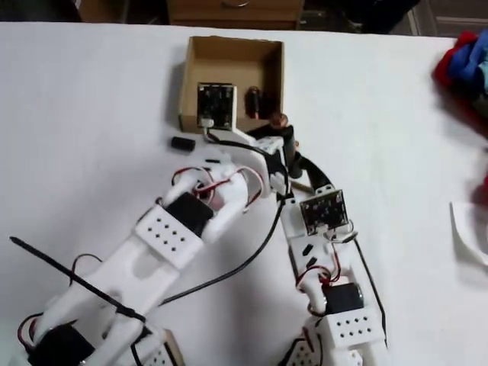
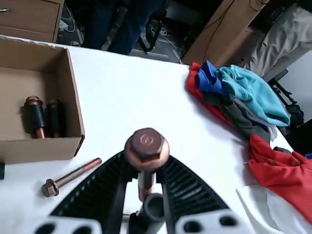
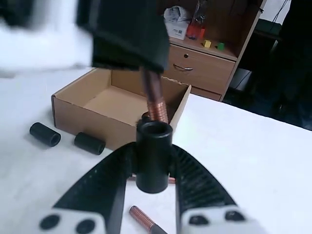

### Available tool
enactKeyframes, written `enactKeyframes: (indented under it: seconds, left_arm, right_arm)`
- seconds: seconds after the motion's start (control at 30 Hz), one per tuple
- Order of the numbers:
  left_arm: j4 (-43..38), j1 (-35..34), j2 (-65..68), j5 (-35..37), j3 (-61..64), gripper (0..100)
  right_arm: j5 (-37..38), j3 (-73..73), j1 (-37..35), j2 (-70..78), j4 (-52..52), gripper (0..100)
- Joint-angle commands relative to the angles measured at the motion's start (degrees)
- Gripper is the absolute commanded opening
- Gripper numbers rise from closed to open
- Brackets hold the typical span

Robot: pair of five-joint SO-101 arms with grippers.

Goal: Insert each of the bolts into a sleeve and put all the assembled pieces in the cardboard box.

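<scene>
Over the bench (image 1: 91, 99), just off the near right corner of the cardboard box (image 1: 232, 44), I have the two claws meeting. The left claw (image 2: 146, 163) is clenched on a copper bolt (image 2: 146, 146), gripping the shank right under the hex head, with the head facing the wrist camera and the threaded end pointing down. The right claw (image 3: 153, 168) is clamped around a black sleeve (image 3: 153, 156), which stands upright with its open mouth up. The bolt's threaded tip sits right at that mouth. From my screens I cannot tell whether it has gone in.

The box stands near the middle of the bench's far edge. Inside it, against the wall nearest the claws, lies one sleeved bolt (image 2: 35, 117) with its copper head showing. A second dark sleeve (image 2: 53, 117) is just beside it, touching or nearly so.

A loose bolt (image 2: 70, 176) lies flat on the bench between the box's near wall and the claws. Two loose sleeves (image 3: 45, 134) lie on their sides just outside the box's near left corner, close together but apart.

A pile of clothes (image 2: 243, 92) in red, blue and teal is heaped at the bench's right edge, well apart from the box. A wooden drawer cabinet (image 3: 200, 66) stands beyond the far edge.
</scene>
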Motion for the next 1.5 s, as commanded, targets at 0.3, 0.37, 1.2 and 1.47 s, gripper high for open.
enactKeyframes:
  seconds: [0.3,0.37,1.2,1.47]
  left_arm:
    - [0.2,-1.6,-0.8,-0.2,-5.4,3]
    - [0.3,-2.8,-0.8,-0.2,-6.8,3]
    - [12.0,-1.6,-0.9,-0.2,-12.7,3]
    - [12.1,-1.7,-5.3,-0.2,-12.4,3]
  right_arm:
    - [0.4,0.6,0.2,0.2,0.0,2.3]
    - [0.4,0.6,0.2,0.2,0.1,2.3]
    - [0.6,0.6,0.4,0.3,2.9,2.3]
    - [0.7,0.6,0.3,0.3,2.9,2.3]
